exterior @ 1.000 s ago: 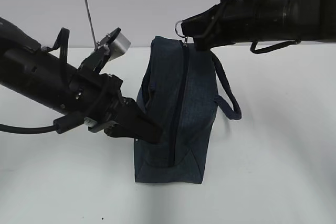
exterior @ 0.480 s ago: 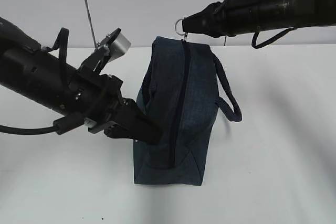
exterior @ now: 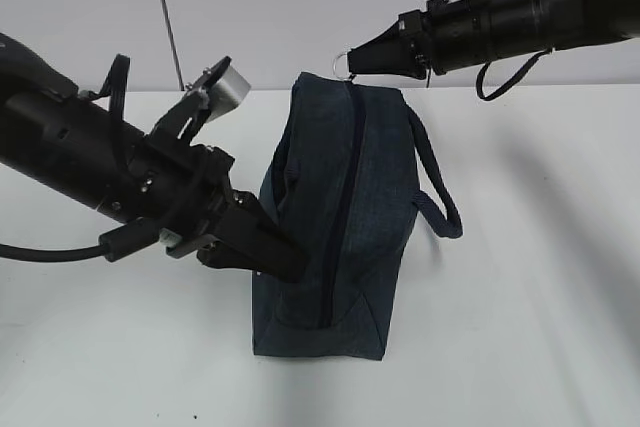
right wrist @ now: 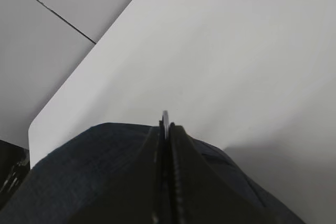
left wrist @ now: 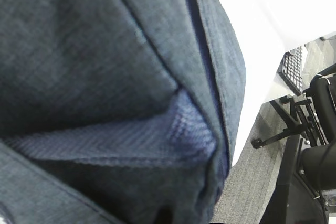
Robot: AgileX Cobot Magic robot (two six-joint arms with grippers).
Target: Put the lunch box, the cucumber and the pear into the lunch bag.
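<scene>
Lunch bag [exterior: 335,217] zipped shut, ring pull [exterior: 343,60] pinched by right gripper [exterior: 362,59], left gripper [exterior: 285,259] pressed against its side; no food visible.

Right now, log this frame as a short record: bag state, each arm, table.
bag: navy lunch bag standing on the white table, zipper shut
ring pull: pinched by the right gripper at the bag's top end
left gripper: pressed against the bag's side; fingers not readable
lunch box, cucumber, pear: not in view
</scene>
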